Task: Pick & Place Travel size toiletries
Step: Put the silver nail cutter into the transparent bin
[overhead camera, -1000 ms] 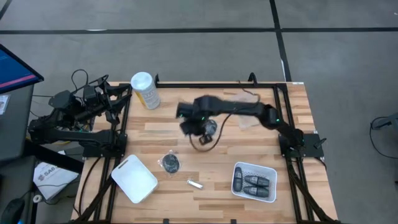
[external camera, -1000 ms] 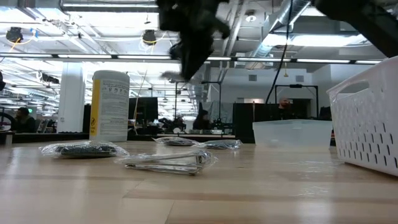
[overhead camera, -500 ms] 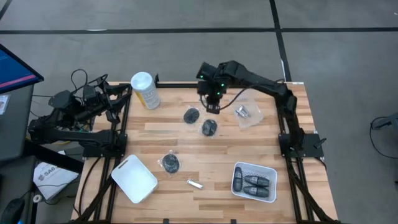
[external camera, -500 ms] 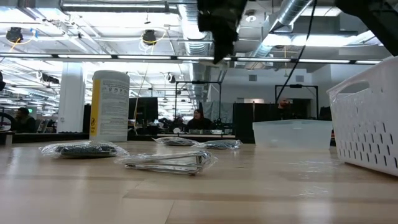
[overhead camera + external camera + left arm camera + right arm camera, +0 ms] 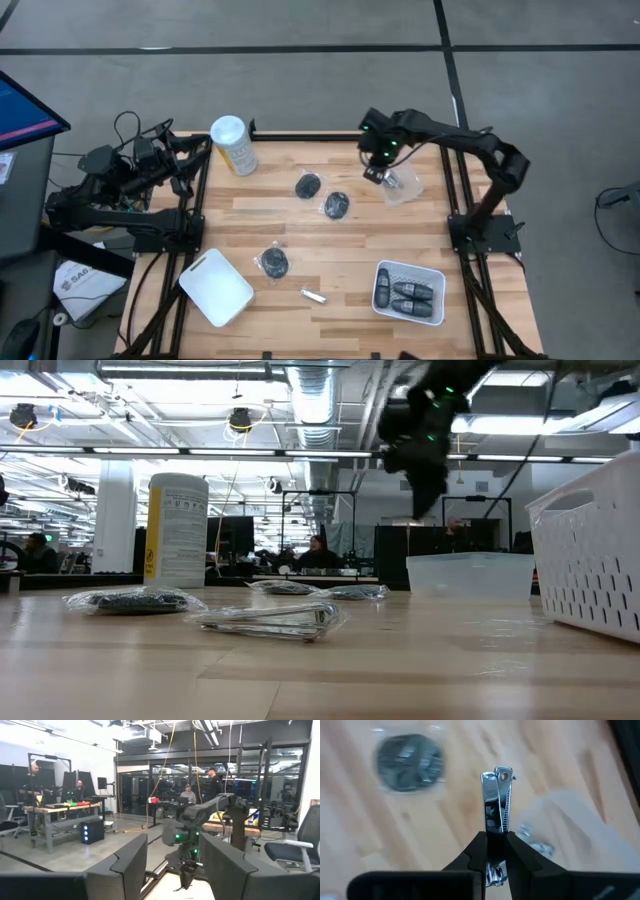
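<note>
Three dark capsule-shaped toiletries are already seen inside the white basket at the near right of the desk, so part of the sorting is judged done. Left on the desk, all to the left of the basket or beyond it, are three flat round discs in clear wrap: one disc nearest the basket's level, a second disc farther back, and a third disc just beside the second. A small silver piece lies between the basket and the white tray, and a clear bin of metal bits rests well beyond the basket. A silver nail clipper is held upright in the right pincer, whose fingers are pressed onto its lower end; it is carried above the desk just beside the clear bin. The left pincer is parked off the desk's left edge, far from the basket, its fingers spread with nothing between them. Compared with half a second ago, the right pincer has been swung rightward from above the two back discs toward the clear bin, so closer to the basket's side.
</note>
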`<state>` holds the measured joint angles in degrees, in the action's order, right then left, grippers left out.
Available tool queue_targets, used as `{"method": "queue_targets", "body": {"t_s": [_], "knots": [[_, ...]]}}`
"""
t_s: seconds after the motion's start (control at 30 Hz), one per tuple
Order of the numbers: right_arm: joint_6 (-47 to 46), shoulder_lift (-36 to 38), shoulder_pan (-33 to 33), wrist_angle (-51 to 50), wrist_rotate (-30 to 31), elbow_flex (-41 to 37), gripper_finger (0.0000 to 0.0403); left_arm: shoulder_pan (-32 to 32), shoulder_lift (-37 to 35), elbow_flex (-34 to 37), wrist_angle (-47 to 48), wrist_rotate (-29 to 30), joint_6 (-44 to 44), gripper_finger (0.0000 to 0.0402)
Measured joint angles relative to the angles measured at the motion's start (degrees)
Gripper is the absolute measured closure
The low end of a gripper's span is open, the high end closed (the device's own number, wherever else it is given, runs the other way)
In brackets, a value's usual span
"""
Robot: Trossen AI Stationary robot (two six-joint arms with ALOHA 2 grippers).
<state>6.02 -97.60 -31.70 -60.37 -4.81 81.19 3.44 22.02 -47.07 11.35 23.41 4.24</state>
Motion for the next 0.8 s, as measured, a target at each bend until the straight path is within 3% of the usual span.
{"method": "queue_targets", "body": {"t_s": [0.13,0.27,0.57,0.8], "knots": [[-4.5,4.2,-3.9,5.8,2.8,-9.7,0.0368,0.0,0.0,0.0,0.0,1.2,0.0,0.0224],[-8.9,4.7,-6.5,7.5,5.1,-14.4,0.0368,0.0,0.0,0.0,0.0,2.4,0.0,0.0224],[-18.0,4.6,-8.5,10.1,10.8,-17.2,0.0368,0.0,0.0,0.0,0.0,4.4,0.0,0.0224],[-22.5,2.6,-10.3,10.0,11.5,-17.2,0.0368,0.0,0.0,0.0,0.0,4.6,-0.2,0.0224]]}}
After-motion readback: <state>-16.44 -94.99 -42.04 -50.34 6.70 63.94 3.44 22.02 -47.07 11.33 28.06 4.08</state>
